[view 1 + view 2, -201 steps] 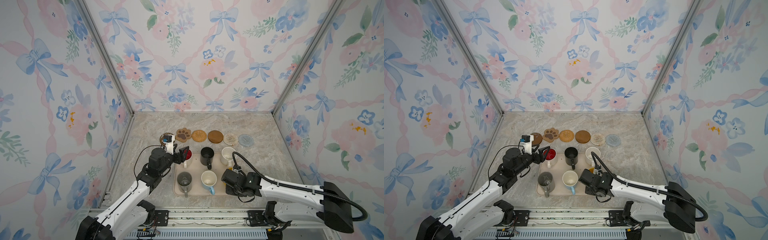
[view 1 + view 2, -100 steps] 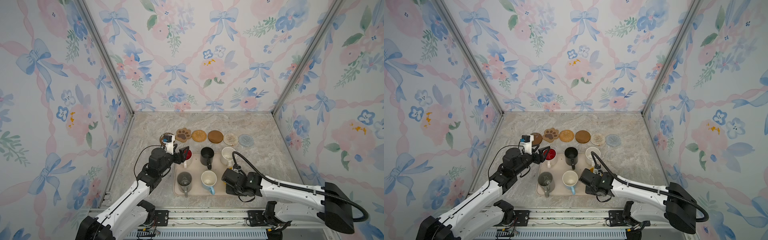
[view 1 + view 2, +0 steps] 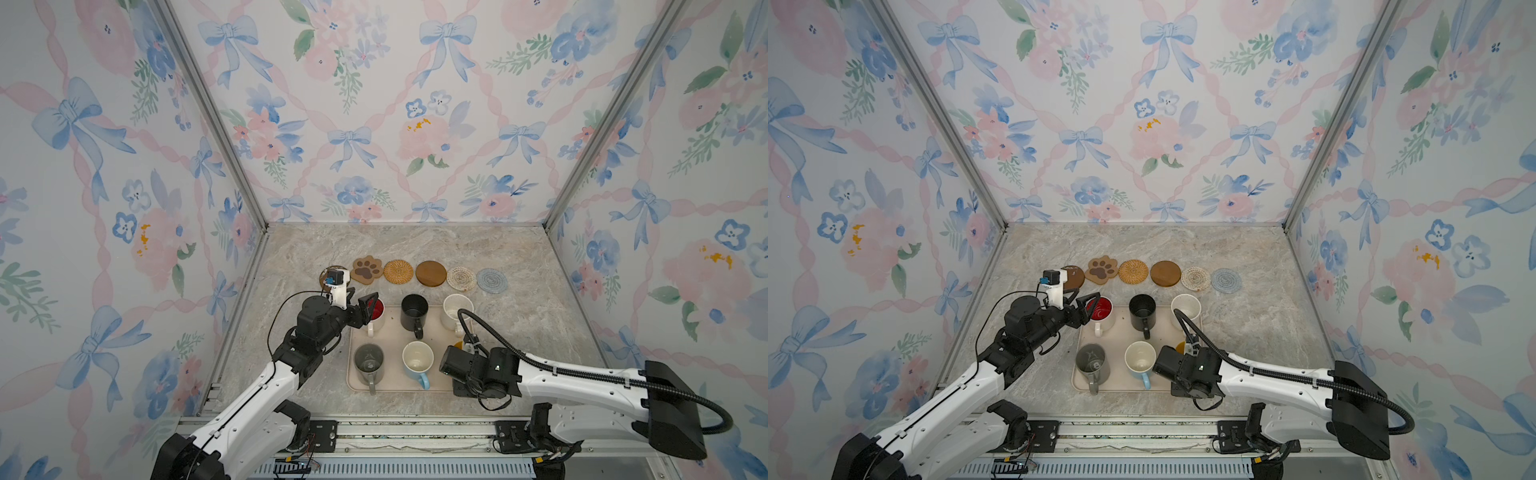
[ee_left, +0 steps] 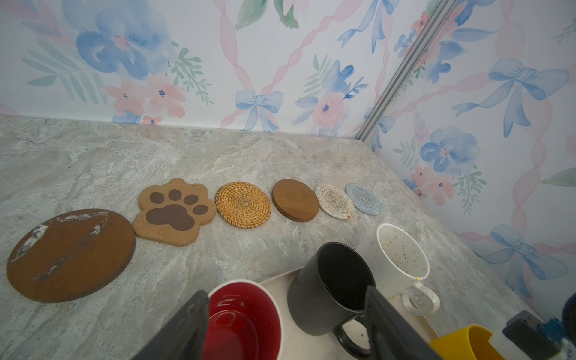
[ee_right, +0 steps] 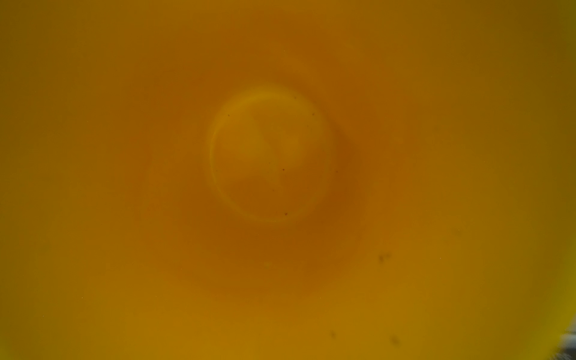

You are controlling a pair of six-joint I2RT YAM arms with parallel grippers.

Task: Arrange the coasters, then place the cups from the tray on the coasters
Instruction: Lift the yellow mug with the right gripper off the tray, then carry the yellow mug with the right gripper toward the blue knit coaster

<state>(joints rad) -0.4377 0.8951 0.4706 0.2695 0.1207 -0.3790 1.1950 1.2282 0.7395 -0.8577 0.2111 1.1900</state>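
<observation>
Left fingers [image 3: 368, 308]: I am holding these spread wide, gripping nothing, high over the tray's far-left corner.
White mug with red inside [image 4: 243, 321]: standing upright below the left fingers. Its rim is passing behind one fingertip, and I am unable to tell whether they are touching.
Black mug [image 4: 330, 280]: standing just inside the other left finger, its handle crossing behind that finger.
Right fingers [image 3: 459, 356]: lying hidden beneath their own black wrist block. I am unable to tell whether they are open or closed.
Yellow mug [image 5: 271, 152]: sitting directly under the right fingers, its inside filling the whole right wrist view. In both top views only a sliver is showing.
Cream speckled mug [image 3: 456, 308]: standing beyond the right fingers, at the tray's far corner.
Light blue mug [image 3: 417, 359]: standing just beside the right fingers, on the side facing the left fingers.
Grey mug [image 3: 368, 362]: standing past the light blue mug, well apart from the right fingers.
Tray [image 3: 394, 337]: lying on the bench [image 3: 519, 299] beneath both sets of fingers, carrying all six mugs.
Coasters: six are lying flat in one row on the bench beyond the left fingers. The dark speckled disc [image 4: 70, 254] is nearest them, then the paw coaster [image 4: 174, 212], the rattan round [image 4: 243, 204], the dark wooden disc [image 4: 295, 200], the cream woven round [image 4: 334, 201] and the blue-grey woven round [image 4: 363, 199] farthest away.
</observation>
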